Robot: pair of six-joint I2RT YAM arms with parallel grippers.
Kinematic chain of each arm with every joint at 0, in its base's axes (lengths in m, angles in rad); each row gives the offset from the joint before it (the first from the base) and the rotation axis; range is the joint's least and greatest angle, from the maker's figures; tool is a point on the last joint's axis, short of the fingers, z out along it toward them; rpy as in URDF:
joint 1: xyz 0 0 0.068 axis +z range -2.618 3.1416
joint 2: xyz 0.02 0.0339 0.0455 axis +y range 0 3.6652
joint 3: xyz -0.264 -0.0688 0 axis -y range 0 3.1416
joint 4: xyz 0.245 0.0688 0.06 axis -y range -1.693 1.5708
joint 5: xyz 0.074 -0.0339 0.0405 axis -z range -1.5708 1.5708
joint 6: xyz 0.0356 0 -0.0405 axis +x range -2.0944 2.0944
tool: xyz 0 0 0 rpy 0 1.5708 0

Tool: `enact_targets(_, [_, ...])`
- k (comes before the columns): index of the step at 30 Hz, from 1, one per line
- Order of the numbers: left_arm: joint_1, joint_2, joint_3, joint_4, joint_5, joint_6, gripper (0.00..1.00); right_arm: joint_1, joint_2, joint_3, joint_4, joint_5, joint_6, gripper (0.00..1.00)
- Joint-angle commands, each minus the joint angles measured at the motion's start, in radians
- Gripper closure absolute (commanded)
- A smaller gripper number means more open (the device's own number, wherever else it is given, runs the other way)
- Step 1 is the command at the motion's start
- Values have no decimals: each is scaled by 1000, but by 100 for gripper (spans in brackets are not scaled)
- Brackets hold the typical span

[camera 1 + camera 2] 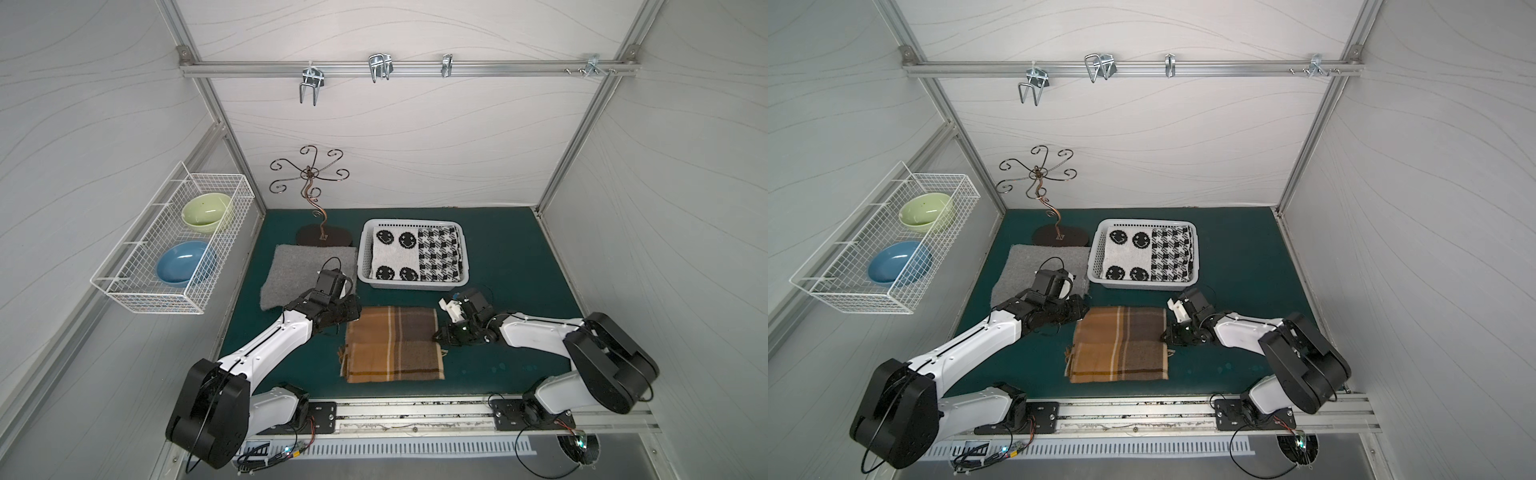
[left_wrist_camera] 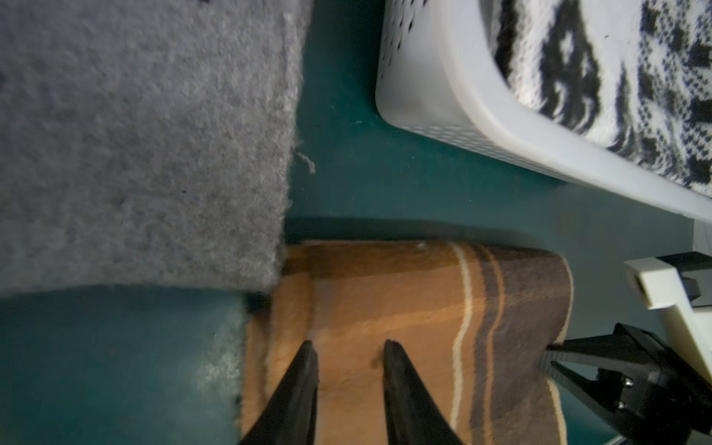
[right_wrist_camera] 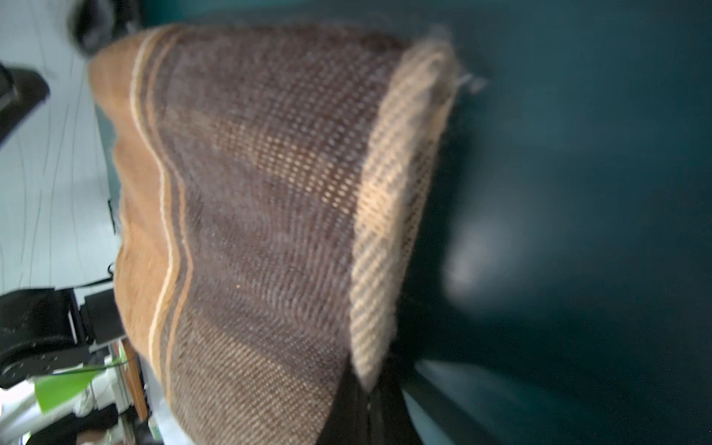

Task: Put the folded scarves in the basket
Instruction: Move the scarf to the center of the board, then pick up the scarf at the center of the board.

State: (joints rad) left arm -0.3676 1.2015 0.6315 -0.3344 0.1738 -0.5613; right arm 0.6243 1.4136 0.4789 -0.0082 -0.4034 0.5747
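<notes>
The folded brown-and-orange plaid scarf (image 1: pixel 392 345) (image 1: pixel 1119 345) lies on the dark green tabletop (image 1: pixel 519 270), on the near side of the white perforated plastic basket (image 1: pixel 415 284) (image 1: pixel 1142 284) and apart from it, with a strip of bare tabletop between them. Both arms reach in to it, one at each side edge.

The left gripper (image 2: pixel 348 345) is at the scarf's orange side. In the left wrist view its two black fingers (image 2: pixel 300 385) stand partly apart, with plain orange cloth showing in the gap between the tips. The tips are at the scarf's surface, close to its side edge. Whether they press on the cloth or are just above it cannot be told, and no fold is seen caught between them.

The right gripper (image 1: pixel 437 334) (image 2: pixel 551 354) is at the opposite, dark brown side. Its fingers (image 2: pixel 585 343) are closed together on that edge of the scarf. In the right wrist view the brown weave (image 3: pixel 269 192) spreads out from the closed tips at the bottom of the frame, and the cream-striped border curls up beside them.

The basket already holds a folded black-and-white knitted cloth with smiley faces and a houndstooth panel (image 1: pixel 415 253), which fills most of its floor. A flat grey felt cloth (image 1: pixel 299 270) lies on the tabletop on the basket's left, its near corner touching or just over the scarf's far left corner in the left wrist view.
</notes>
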Motion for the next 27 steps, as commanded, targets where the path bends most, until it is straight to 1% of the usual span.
enact_targets(1, [-11,5,-28,69,12,-15,65,-31,-42,-10,-154,23,-51,100])
enact_targets(3, [-23,10,-48,77,4,-14,64,-33,-67,0,-184,57,-45,97])
enact_targets(5, [-39,10,-77,100,0,-20,61,-34,-98,-1,-203,90,-31,77])
enact_targets(7, [-45,15,-95,119,15,-19,58,-36,-136,-11,-202,96,-15,68])
enact_targets(8, [-48,17,-99,125,23,-16,57,-35,-163,-20,-199,100,-4,61])
enact_targets(11, [-60,14,-103,127,26,-8,52,-37,-252,-38,-199,101,18,49])
enact_targets(13, [-66,15,-108,123,18,-5,50,-38,-282,-49,-182,96,43,43])
enact_targets(15, [-70,30,-121,131,21,-5,47,-37,-279,-50,-158,78,50,41])
enact_targets(18, [-74,65,-150,174,48,-12,46,-37,-235,-53,-122,60,56,40])
enact_targets(24, [-108,71,-201,224,37,-32,46,-34,-112,-67,-13,28,69,40])
enact_targets(27, [-117,99,-213,258,51,-39,46,-1,-51,-67,57,22,97,40])
